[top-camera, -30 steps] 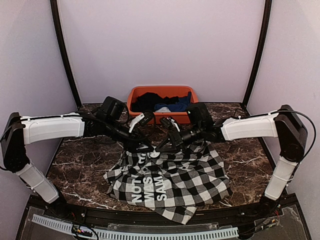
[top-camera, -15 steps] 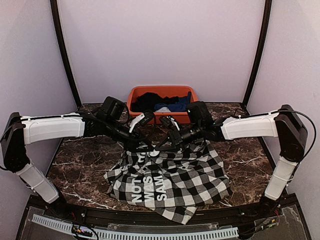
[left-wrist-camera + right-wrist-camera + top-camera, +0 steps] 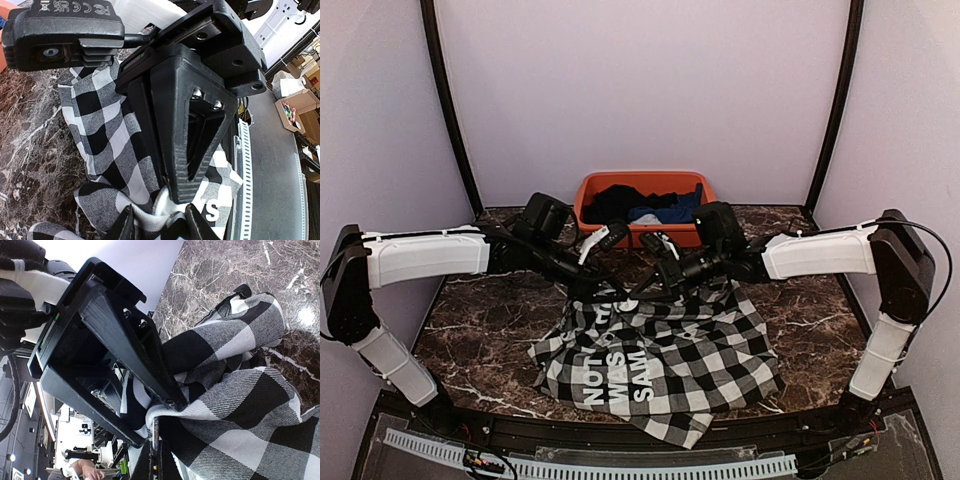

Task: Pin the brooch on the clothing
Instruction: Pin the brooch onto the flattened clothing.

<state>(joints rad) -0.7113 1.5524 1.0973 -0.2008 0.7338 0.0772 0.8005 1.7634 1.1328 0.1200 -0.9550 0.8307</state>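
Seen from above, little has changed in the last second. The shirt [image 3: 670,350] lies where it lay, spread on the marble table [image 3: 800,300] in front of the orange bin [image 3: 588,195]. My arms meet over its far edge as before. My right gripper [image 3: 154,445] has crept a touch toward the left one, and the pale dot that showed between them is now covered.

My left gripper [image 3: 161,220] stands partly apart astride a bunched fold. A pale round piece [image 3: 161,202] sits between the fingers (the brooch, I think; only a sliver shows), touching neither that I can see. My right gripper is closed tight with a fold of shirt at its tips; whether it pinches cloth I cannot tell. Each wrist camera is largely blocked by the other gripper.
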